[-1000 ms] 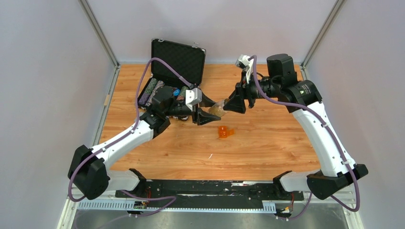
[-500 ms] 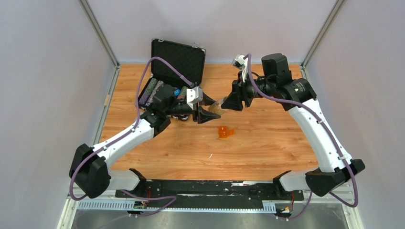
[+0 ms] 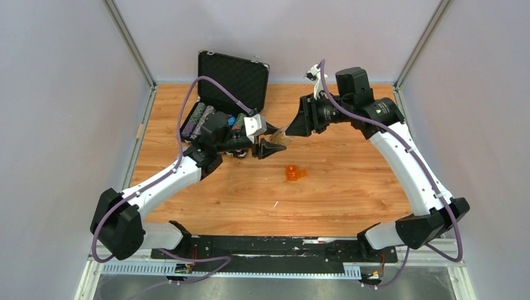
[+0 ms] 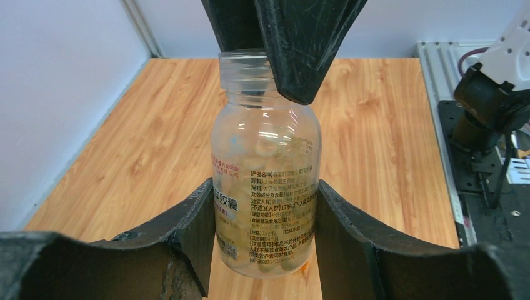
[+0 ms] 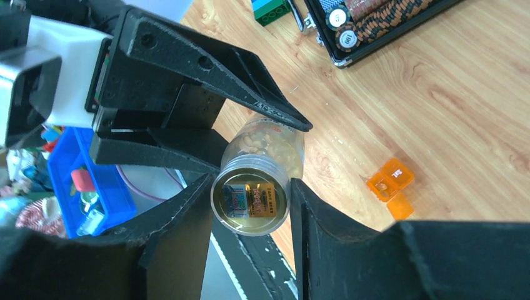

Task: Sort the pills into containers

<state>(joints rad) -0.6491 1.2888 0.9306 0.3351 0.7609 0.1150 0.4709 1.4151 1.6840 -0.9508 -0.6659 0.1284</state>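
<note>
A clear pill bottle point(image 3: 279, 137) with pale pills inside hangs above the table between both arms. My left gripper point(image 3: 270, 139) is shut on the bottle's body point(image 4: 265, 162), one finger on each side. My right gripper point(image 3: 292, 129) is shut on the bottle's cap end point(image 5: 250, 203), its fingers touching both sides of the rim. One right finger point(image 4: 294, 44) hides part of the neck in the left wrist view. The containers point(image 3: 294, 173), a small orange box of joined compartments, lie on the wood just in front of the bottle, also in the right wrist view point(image 5: 392, 184).
An open black case point(image 3: 232, 78) with rows of chips stands at the back left, behind the left arm. A blue bin point(image 5: 87, 181) of small items shows past the left gripper in the right wrist view. A green block point(image 5: 272, 9) lies near the case.
My right gripper has shifted left and toward the back and closed on the bottle's cap end. The left gripper has kept its hold and turned slightly with the bottle.
</note>
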